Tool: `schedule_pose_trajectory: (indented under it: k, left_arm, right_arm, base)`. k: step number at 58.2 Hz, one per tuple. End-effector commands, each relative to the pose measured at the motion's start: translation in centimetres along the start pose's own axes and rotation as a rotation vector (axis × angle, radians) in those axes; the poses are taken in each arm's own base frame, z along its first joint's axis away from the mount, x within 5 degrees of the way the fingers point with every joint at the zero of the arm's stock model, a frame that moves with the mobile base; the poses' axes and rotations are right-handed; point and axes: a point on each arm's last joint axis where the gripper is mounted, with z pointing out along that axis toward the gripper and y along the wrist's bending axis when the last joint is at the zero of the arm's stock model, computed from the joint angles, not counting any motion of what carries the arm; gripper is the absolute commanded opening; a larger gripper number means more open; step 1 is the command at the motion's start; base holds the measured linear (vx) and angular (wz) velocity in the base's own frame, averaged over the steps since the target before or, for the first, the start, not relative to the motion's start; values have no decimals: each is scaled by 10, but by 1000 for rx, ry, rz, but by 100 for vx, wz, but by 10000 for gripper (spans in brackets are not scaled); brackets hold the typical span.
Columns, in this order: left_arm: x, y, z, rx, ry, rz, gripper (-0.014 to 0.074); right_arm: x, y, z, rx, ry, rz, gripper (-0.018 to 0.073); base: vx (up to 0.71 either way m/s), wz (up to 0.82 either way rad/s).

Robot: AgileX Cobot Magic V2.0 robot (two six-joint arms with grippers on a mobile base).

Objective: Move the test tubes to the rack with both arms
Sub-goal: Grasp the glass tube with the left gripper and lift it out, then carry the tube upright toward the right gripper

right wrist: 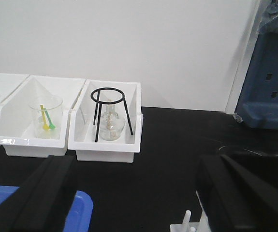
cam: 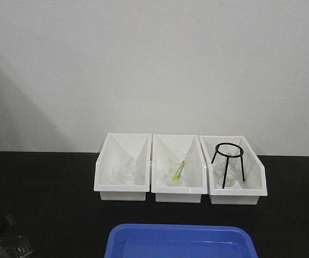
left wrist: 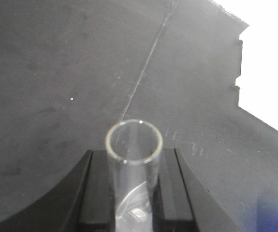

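Test tube (left wrist: pixel 134 145) clamped in the left pincer (left wrist: pixel 134 159), its open mouth poking out past the fingers, dark surface (left wrist: pixel 56 72) beyond. Right pincer (right wrist: pixel 134 166) spread wide, holding nothing. White pegs of the rack (right wrist: pixel 189 223) peek up just inside its right finger, and white bins (right wrist: pixel 105 154) sit well ahead.

I see three white bins (cam: pixel 177 196) on the black worktop (cam: pixel 47 204), a wire tripod (cam: pixel 229 156) in the rightmost, and a blue tray (cam: pixel 181 242) nearer.
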Motion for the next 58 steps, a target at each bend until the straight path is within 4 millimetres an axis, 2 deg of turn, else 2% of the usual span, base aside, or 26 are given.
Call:
schedule_pose_trajectory:
  k: [1, 10, 18, 25, 43, 58]
  left_arm:
    - [-21, -15, -9, 85, -134, 2, -23]
    - [-24, -17, -15, 99, -156, 2, -22]
    - [-34, -23, -31, 142, -220, 1, -22]
    - [-44, -30, -52, 188, -282, 9, -20]
    - [-61, -47, -119, 315, -470, 230, -20]
    - [-56, -65, -164, 439, -592, 465, -20]
  right_arm:
    - [-18, -1, -2, 2, -108, -11, 551]
    - [-18, -1, -2, 2, -108, -11, 551]
    - [-18, -1, -2, 2, -108, -11, 551]
    - [-18, -1, -2, 2, -108, -11, 551]
    - [-18, -1, -2, 2, -108, -11, 551]
    - [-18, -1, -2, 2, -108, -11, 551]
  base:
    - [0, 0]
    - [0, 0]
    - [0, 0]
    - [0, 0]
    - [0, 0]
    - [0, 0]
